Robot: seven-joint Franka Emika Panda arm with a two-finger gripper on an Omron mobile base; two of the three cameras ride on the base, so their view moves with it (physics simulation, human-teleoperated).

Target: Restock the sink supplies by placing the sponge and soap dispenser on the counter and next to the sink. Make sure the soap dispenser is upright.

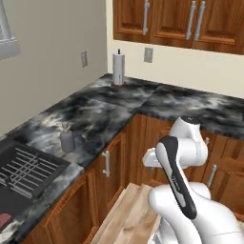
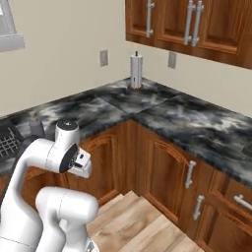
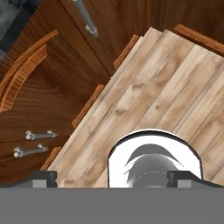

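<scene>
The grey soap dispenser (image 1: 67, 138) stands upright on the marbled counter (image 1: 109, 109), just beside the sink (image 1: 24, 174) and well away from the gripper (image 3: 112, 179). The gripper's 2 fingertips (image 3: 41, 178) are spread wide, holding nothing, over the plank floor (image 3: 166, 83) beside the wooden cabinets (image 3: 48, 96).
</scene>
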